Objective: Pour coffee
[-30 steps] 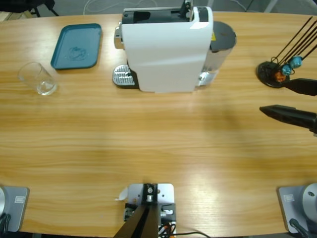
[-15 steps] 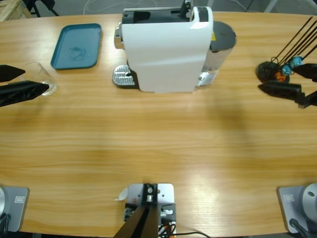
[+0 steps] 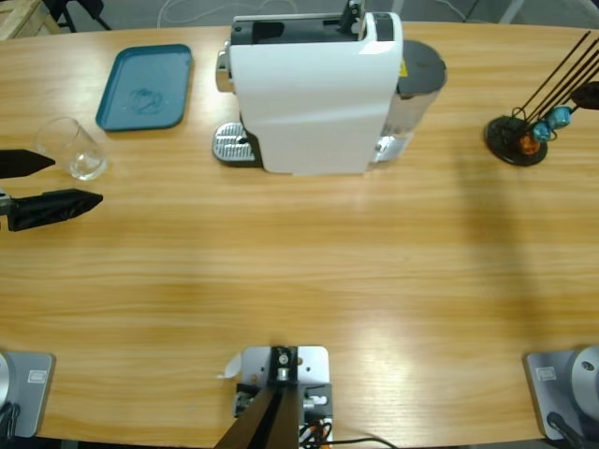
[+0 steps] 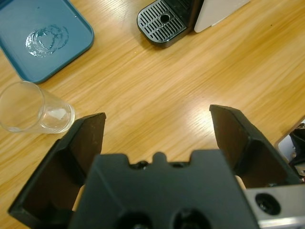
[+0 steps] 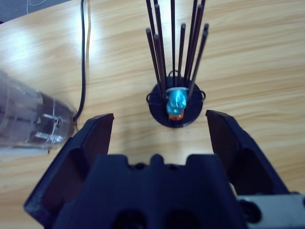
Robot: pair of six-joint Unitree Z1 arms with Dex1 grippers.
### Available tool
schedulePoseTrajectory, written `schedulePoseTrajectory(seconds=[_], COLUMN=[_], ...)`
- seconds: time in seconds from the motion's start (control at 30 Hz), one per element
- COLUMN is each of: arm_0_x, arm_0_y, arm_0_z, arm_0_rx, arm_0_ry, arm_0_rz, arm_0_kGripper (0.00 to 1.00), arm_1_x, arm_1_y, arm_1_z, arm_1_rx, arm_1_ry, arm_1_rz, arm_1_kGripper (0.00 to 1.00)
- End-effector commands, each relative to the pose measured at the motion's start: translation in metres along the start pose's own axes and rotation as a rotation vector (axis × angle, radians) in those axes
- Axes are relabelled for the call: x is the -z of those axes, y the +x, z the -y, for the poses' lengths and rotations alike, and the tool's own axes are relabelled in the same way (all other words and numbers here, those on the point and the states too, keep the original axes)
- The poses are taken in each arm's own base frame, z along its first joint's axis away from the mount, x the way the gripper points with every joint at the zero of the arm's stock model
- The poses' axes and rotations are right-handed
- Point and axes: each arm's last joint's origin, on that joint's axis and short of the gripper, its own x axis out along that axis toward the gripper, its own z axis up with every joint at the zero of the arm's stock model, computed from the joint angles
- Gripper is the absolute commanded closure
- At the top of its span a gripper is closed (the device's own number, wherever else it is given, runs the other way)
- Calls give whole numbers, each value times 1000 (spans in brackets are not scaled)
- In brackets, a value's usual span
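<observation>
No legible writing anywhere. Left gripper (image 3: 42, 184) jaws apart, just beside empty-looking glass (image 3: 73, 148) near tray (image 3: 145, 86). Right gripper (image 5: 159, 128), jaws spread, facing capsule rack (image 5: 175, 102); scarcely visible from above.

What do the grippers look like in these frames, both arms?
Left gripper: two matte black jaws, wedge-shaped with flat inner faces, rising from a blocky black body with round recesses; a silver-grey piece with a screw hole sits at its lower right. From above it shows as two tapering black points. Right gripper: same black jaws and body, silver-grey strip at the bottom right. No cables or markings visible on either.
</observation>
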Motion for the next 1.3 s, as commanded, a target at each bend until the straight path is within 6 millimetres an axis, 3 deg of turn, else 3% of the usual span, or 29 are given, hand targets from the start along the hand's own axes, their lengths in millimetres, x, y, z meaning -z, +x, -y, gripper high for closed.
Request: schedulePoseTrajectory(seconds=[0.03, 1.3], arm_0_x=[22, 27], arm_0_y=[-16, -18], arm_0_z=[-6, -8], arm_0_rx=[-48, -62], arm_0_ry=[-12, -25], arm_0_rz=[84, 113], arm_0_kGripper=[64, 73], arm_1_x=[21, 29], arm_1_y=[49, 82], arm_1_z=[4, 18], arm_1_rx=[57, 239], arm_1_ry=[10, 38], arm_1_rz=[-93, -102], arm_1_kGripper=[207, 234])
